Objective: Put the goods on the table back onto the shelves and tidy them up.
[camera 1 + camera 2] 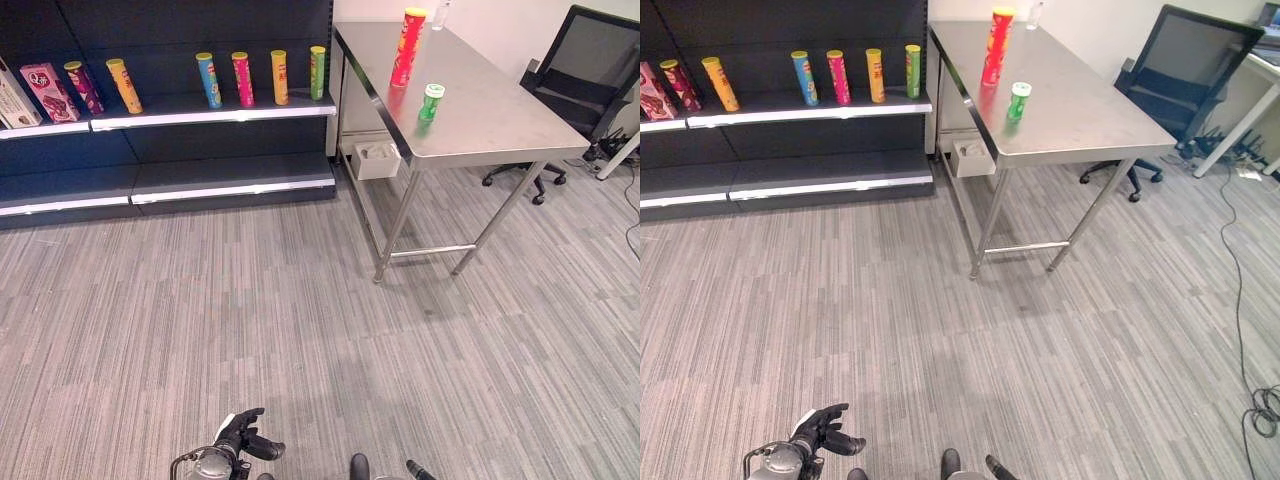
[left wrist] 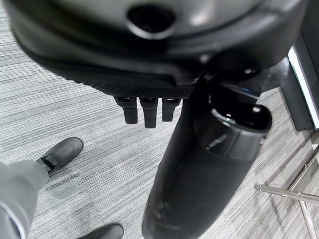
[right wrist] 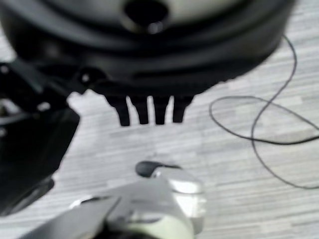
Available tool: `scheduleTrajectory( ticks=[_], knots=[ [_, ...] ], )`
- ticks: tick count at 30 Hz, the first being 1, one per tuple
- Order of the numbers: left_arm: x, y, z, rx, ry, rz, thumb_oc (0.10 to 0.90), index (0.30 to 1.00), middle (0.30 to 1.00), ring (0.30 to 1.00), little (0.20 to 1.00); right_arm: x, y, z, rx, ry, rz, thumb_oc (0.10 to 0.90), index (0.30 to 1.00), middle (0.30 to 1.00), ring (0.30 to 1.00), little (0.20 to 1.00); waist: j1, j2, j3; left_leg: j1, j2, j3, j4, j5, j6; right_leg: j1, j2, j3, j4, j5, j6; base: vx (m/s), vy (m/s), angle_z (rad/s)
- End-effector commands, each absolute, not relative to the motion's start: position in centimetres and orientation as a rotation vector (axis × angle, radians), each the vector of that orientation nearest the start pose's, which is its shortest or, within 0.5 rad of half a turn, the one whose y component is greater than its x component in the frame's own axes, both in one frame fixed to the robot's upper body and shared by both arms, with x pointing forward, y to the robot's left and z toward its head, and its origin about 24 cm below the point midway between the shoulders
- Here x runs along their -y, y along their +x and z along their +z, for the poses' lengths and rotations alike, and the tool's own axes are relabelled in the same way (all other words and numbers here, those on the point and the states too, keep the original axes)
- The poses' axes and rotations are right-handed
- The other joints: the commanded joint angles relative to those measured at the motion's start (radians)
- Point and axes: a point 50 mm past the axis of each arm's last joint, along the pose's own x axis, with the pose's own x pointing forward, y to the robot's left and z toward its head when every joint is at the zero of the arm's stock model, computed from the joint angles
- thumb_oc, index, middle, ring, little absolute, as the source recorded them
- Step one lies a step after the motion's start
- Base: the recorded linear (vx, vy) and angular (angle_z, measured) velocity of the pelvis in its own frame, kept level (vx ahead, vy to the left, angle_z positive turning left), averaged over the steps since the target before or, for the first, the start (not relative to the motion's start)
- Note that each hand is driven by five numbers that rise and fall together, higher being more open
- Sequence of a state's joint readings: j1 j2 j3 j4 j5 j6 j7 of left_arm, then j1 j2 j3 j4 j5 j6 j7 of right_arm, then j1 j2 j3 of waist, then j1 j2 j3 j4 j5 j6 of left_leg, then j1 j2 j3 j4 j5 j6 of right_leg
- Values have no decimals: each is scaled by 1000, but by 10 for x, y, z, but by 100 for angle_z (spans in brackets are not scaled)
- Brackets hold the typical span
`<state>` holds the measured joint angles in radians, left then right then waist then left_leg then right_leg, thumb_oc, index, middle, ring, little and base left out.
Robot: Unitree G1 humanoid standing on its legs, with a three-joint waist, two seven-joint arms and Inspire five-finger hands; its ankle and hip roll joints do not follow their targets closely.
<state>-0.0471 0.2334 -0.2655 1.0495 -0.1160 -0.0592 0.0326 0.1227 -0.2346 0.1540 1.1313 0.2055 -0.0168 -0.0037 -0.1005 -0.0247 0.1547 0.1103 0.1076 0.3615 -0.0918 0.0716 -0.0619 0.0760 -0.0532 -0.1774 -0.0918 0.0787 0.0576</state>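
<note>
A tall red can (image 1: 408, 45) stands on the steel table (image 1: 500, 120) at the right, with a small green can (image 1: 431, 102) just in front of it. The dark shelves (image 1: 210, 108) stand at the back left. On their upper board is a row of upright cans, among them a blue one (image 1: 209, 80) and a green one (image 1: 317, 72). My left hand (image 1: 240, 440) hangs low over the carpet, far from the table, fingers relaxed and empty. My right hand (image 3: 149, 50) also hangs over the floor, its fingers (image 3: 149, 112) straight and holding nothing.
More cans (image 1: 124, 85) and a pink box (image 1: 48, 92) sit further left on the shelf; the lower board (image 1: 230, 180) is bare. A white box (image 1: 377, 158) lies under the table. A black office chair (image 1: 580, 70) stands beyond it. Wide grey carpet lies between me and both.
</note>
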Motion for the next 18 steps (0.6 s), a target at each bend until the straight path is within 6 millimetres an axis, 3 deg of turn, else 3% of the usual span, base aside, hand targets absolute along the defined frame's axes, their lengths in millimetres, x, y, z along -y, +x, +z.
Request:
scheduleTrajectory(
  ticks=[1,18],
  knots=[
    [-217,168,-131,-881,291,-19,800,900,900,900,900,233,89,-158,-1153,-151,-127,800,900,900,900,900,-9,-13,-5,29,-11,12,5,-67,-28,31,-27,-13,5,-88,98,12,16,4],
    [-225,152,-138,-943,291,41,800,900,900,900,900,241,90,-155,-1133,-161,-162,800,900,900,900,900,-6,-19,-17,61,-4,12,5,-74,-32,59,-18,-18,5,-104,92,4,-15,2]
  ],
)
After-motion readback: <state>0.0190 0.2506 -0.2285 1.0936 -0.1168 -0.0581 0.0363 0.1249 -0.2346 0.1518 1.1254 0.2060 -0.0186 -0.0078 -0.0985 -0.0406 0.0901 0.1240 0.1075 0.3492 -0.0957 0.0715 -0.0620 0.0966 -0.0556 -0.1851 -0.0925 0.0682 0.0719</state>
